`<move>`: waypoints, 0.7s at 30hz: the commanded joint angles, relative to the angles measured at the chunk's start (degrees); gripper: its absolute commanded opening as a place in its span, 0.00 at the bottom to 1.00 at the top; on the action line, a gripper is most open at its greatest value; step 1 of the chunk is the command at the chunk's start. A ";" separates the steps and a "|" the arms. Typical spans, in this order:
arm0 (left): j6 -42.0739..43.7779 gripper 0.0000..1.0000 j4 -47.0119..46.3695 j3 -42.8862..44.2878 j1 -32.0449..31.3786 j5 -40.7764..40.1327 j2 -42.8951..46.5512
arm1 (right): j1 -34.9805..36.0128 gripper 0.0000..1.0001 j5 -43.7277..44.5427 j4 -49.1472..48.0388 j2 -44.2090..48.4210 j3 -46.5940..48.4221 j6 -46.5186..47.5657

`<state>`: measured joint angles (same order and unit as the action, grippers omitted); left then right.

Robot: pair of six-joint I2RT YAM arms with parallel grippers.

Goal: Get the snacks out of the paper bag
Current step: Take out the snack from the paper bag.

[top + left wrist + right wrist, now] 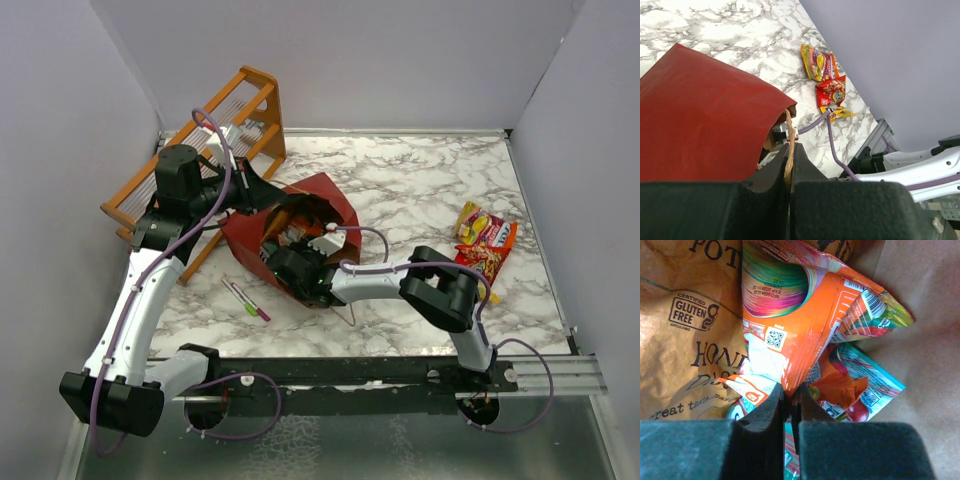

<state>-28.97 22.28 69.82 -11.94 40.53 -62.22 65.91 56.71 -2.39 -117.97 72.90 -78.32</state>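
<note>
Foil packets [872, 385] look light, crinkly, slick; a crimped corner holds best. Inside the paper bag [322, 192] the right claw [790, 405] pinches the orange packet [805, 325] by its corner, while the left claw [790, 165] clamps the handle [789, 127].

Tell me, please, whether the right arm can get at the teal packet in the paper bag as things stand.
Probably not yet: the right hand is inside the paper bag but shut on the orange packet, which partly covers the teal packet. It must clear that first.
</note>
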 commanded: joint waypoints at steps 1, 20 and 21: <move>0.05 0.00 -0.34 -0.38 0.34 1.35 2.56 | -0.82 0.01 -3.70 4.36 3.67 -2.99 0.48; -0.93 0.00 -3.01 -1.47 0.34 1.28 2.34 | -0.61 0.01 -36.70 -3.46 40.20 -31.48 25.78; -0.91 0.00 -3.04 -1.45 0.34 1.34 2.32 | -0.61 0.01 -38.68 -3.88 42.30 -32.99 28.68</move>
<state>-29.17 21.85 68.10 -11.94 40.60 -61.01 65.49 28.03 -2.72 -83.13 43.94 -60.84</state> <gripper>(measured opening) 0.010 0.042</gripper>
